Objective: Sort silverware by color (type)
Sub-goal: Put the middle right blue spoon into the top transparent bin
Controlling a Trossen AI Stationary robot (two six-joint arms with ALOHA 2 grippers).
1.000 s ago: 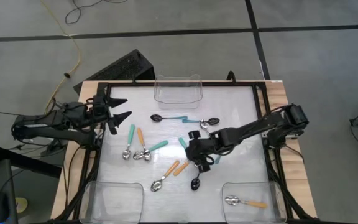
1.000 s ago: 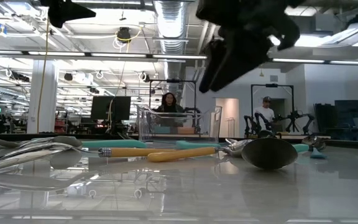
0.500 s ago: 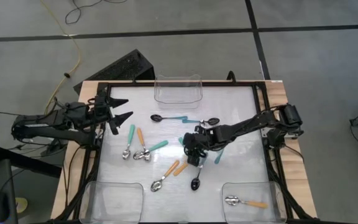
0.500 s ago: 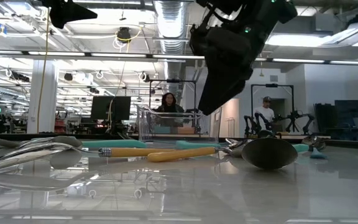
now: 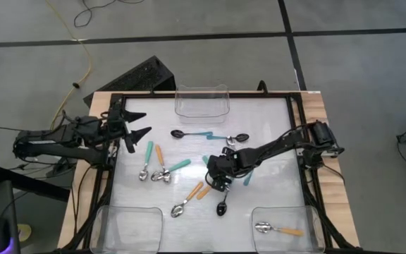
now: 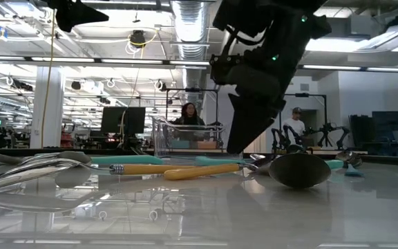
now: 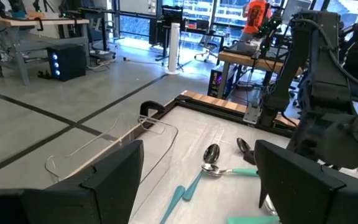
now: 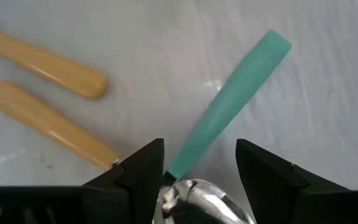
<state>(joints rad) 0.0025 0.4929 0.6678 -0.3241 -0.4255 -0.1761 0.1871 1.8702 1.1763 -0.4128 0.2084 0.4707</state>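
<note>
The right gripper (image 5: 219,176) has come down and slid left over the teal-handled spoon (image 8: 229,106) in the last second. Its fingers (image 8: 138,171) stand open on both sides of the handle, not holding it yet. I think a grab comes next. Two orange handles (image 8: 42,106) lie close beside. The left gripper (image 5: 136,132) waits open near the table's left edge.

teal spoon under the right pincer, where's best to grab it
Grip the teal spoon at its neck, where handle meets bowl. It lies flat, so come straight down with the right pincer, one open finger on each side of the slim handle, clear of the orange handles nearby.
</note>
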